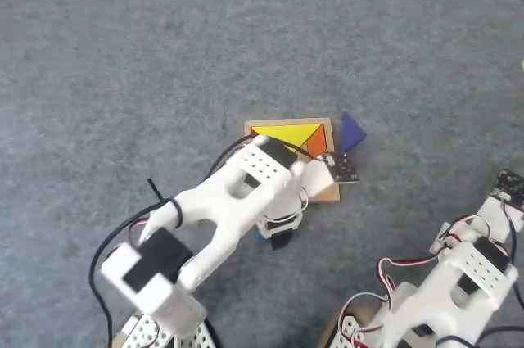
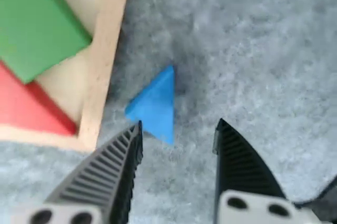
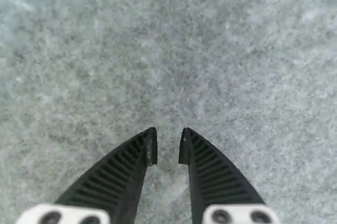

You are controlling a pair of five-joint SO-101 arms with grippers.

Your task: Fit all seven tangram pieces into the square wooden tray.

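Blue, smooth-faced and sharp-cornered, the small triangular piece [image 2: 155, 105] lay flat on the grey covering [image 2: 263, 39], just beside the outer rim of the wooden tray [image 2: 108, 50] and not inside it. Within the tray sat a green block [image 2: 37, 23] and a red piece [image 2: 26, 105], with bare pale wood between them and the rim. The high view showed a yellow triangle [image 1: 286, 133] and an orange piece [image 1: 315, 145] seated as well. A purple piece [image 1: 350, 131] lay outside, against the tray's far corner.

The left gripper [image 2: 179, 124] hung low over the blue triangle with its ribbed black jaws spread wide and nothing held. One fingertip stood at the triangle's near edge and the other was off to its side.

The right gripper [image 3: 167, 132] sat well apart over bare covering, its jaws parted by only a narrow gap and empty.

Risks, as judged:
- The triangle was thin and slick and sat off-centre between the jaws, so a closing grip might pinch a sloped edge and squirt it aside.
- The jaw nearest the rim could catch the wood on descent and shove the tray, unsettling the seated pieces.
- The covering looked fibrous and soft, so a fingertip pressed down might drag on it.
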